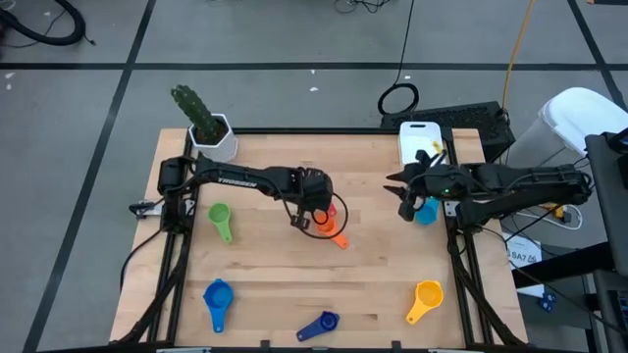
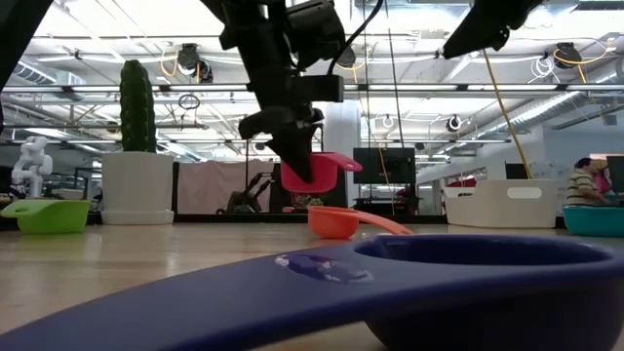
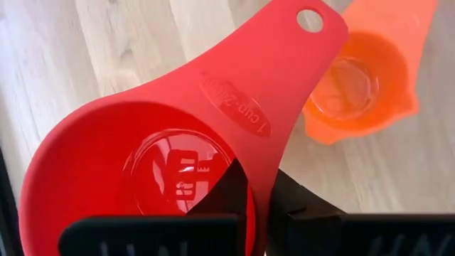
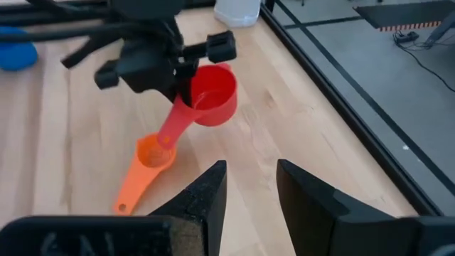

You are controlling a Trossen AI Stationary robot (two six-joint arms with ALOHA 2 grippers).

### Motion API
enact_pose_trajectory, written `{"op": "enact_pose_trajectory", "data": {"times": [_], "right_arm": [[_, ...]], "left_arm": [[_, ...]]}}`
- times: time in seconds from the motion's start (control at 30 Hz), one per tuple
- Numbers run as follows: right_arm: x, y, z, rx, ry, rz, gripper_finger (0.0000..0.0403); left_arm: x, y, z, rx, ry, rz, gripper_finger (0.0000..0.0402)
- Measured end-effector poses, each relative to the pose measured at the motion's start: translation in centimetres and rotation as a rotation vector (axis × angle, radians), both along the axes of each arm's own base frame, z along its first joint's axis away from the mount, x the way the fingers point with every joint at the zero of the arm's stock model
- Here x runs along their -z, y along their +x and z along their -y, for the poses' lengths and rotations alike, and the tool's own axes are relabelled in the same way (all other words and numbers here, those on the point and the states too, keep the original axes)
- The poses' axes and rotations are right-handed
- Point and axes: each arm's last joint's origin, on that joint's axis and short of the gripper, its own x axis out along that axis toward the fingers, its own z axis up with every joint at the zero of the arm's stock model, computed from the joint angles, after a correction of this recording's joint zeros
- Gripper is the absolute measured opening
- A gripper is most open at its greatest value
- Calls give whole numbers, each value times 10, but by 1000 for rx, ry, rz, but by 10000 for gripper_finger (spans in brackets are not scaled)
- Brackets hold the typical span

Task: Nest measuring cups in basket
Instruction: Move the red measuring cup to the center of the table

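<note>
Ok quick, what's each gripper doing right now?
Left gripper: closed on the red cup, lifted above the orange cup.
Right gripper: open, empty, near the basket.

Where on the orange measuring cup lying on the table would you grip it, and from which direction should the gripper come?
Grip the orange cup by its long flat handle, coming straight down from above. The handle lies flat on the table with clear wood on both sides, so the fingers can probably straddle its narrow width. The bowl end lies under the red cup held by the left gripper, so it is crowded.
</note>
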Motion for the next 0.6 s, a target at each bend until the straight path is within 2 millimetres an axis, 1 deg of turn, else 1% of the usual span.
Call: {"op": "enact_pose_trajectory", "data": {"times": [0.2, 0.3, 0.37, 0.43, 0.5, 0.6], "right_arm": [[-4, -5, -8, -39, 21, 34, 118], [-3, -5, -13, -58, 36, 35, 118], [-2, -3, -16, -70, 46, 32, 118], [-1, -2, -19, -84, 52, 28, 118], [0, 0, -22, -93, 57, 23, 118], [0, 3, -26, -110, 61, 32, 118]], "left_arm": [[0, 0, 0, -41, -20, 6, 20], [0, -1, 1, -67, -55, 7, 14], [1, -1, 1, -103, -67, 6, 11], [2, -2, -1, -176, -48, 15, 11], [8, -5, -7, -248, -16, 19, 11], [19, -11, -18, -320, -33, 4, 15]]}}
